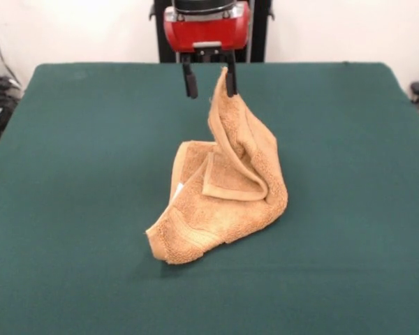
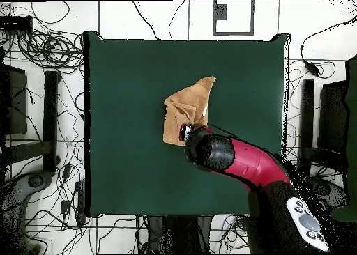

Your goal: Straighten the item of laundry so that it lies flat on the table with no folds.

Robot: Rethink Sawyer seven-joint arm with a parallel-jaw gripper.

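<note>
Jaws parted, gripper (image 1: pixel 209 82) beside raised corner of crumpled towel (image 1: pixel 223 202) on table (image 1: pixel 70 174)

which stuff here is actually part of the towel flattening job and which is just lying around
Part of the job:
- towel, crumpled, one corner lifted
- green table it lies on
- robot hand, fingers apart, towel's raised corner at one finger

Just lying about:
- cables on the floor beside the table
- dark stands off the table's sides

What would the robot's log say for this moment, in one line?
gripper: open, towel corner draped on one finger | towel: peaked, folded | table: towel central | flat: no
</note>
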